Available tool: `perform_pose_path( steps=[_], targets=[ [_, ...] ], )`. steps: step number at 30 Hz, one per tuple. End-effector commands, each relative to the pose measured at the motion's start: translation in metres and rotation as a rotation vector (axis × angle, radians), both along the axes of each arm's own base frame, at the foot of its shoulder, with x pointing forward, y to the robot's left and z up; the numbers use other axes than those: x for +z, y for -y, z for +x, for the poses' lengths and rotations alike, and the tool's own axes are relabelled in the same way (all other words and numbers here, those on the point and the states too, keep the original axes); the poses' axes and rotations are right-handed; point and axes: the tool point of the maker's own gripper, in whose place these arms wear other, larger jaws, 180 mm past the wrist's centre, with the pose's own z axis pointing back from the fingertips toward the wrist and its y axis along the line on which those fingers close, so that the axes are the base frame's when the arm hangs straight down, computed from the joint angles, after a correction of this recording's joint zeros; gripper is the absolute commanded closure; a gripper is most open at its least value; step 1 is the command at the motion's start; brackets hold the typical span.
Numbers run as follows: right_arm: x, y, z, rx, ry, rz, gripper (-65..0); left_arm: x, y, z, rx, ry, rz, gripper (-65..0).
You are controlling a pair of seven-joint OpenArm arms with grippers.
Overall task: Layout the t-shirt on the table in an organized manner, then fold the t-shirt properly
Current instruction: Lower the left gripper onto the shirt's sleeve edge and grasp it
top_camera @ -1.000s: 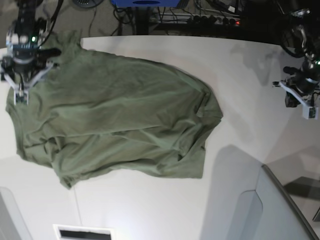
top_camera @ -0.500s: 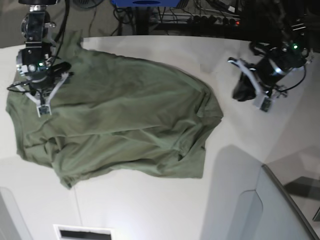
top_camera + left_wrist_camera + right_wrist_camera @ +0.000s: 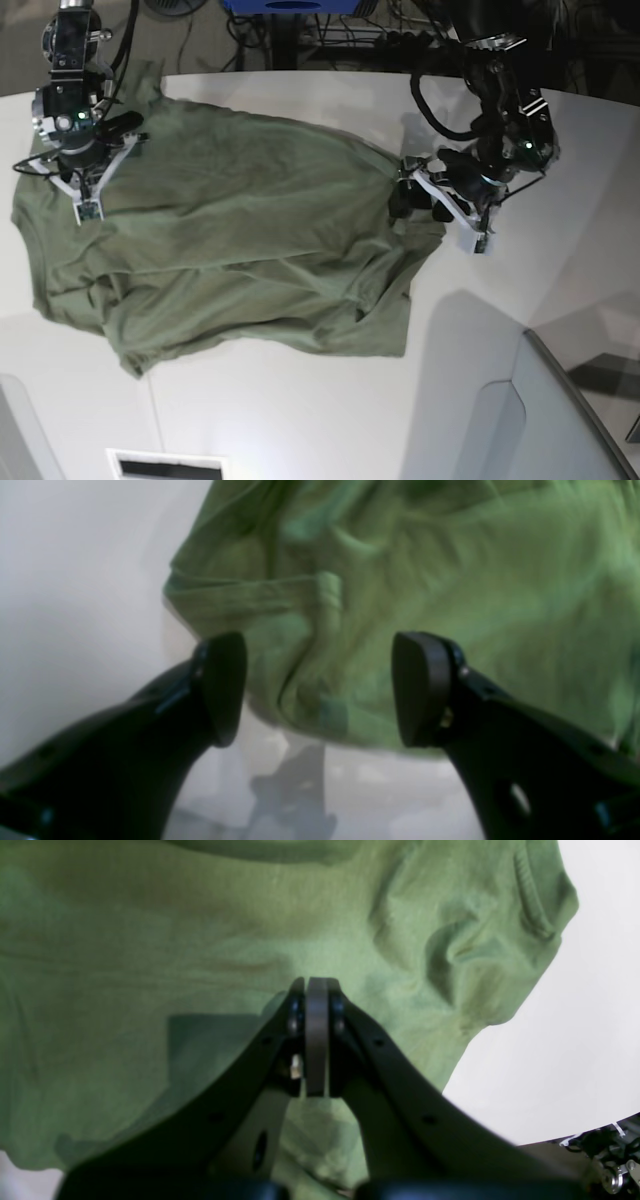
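Note:
The olive-green t-shirt [image 3: 230, 240] lies spread and wrinkled on the white table [image 3: 300, 410]. In the base view my left gripper [image 3: 408, 200] sits at the shirt's right edge. The left wrist view shows it open [image 3: 322, 690], with a folded hem of the t-shirt [image 3: 400, 580] just beyond the fingertips and bare table [image 3: 75, 580] to the left. My right gripper [image 3: 85, 185] hovers over the shirt's upper left part. In the right wrist view it is shut [image 3: 316, 990], pads pressed together with no cloth visible between them, above the t-shirt [image 3: 150, 940].
A grey angled panel [image 3: 560, 420] rises at the table's front right corner. Cables and a power strip [image 3: 430, 40] lie beyond the far edge. A white slotted piece [image 3: 165, 465] sits at the near edge. Bare table [image 3: 575, 1040] shows right of the shirt's bunched corner.
My left arm swung in from the far right to the shirt's right edge and its jaws opened. The right gripper shifted slightly over the shirt's upper left and shut.

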Motion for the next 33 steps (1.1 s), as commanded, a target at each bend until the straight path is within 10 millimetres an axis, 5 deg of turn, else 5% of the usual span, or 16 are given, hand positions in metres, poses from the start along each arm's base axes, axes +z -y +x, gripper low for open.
perform_pose_path(
  steps=[1,7,14,16,19,28,33],
  targets=[
    [0.010,0.005,0.009,0.002,0.041,-0.019,-0.8,0.008,0.006,0.010,0.005,0.055,-0.030,-39.3],
    [0.010,0.003,0.009,0.009,0.040,-0.017,-0.8,-0.003,0.040,0.014,-0.026,0.069,-0.101,-35.9],
    [0.011,0.006,0.009,0.005,0.044,-0.020,-0.8,-0.009,0.042,0.028,0.006,0.049,-0.125,-34.7],
    [0.011,0.006,0.009,0.005,0.044,-0.020,-0.8,-0.010,0.036,0.030,0.053,0.038,-0.120,-25.7],
    [0.011,0.006,0.009,0.006,0.044,-0.021,-0.8,-0.006,0.031,0.034,0.072,0.048,-0.110,0.0],
    [0.014,0.014,0.012,0.012,0.047,-0.041,-0.8,0.032,-0.023,0.032,0.201,0.145,-0.003,0.0],
    [0.015,0.012,0.016,0.017,0.053,-0.039,-0.8,0.034,-0.021,0.027,0.187,0.148,0.003,0.0]
  ],
)
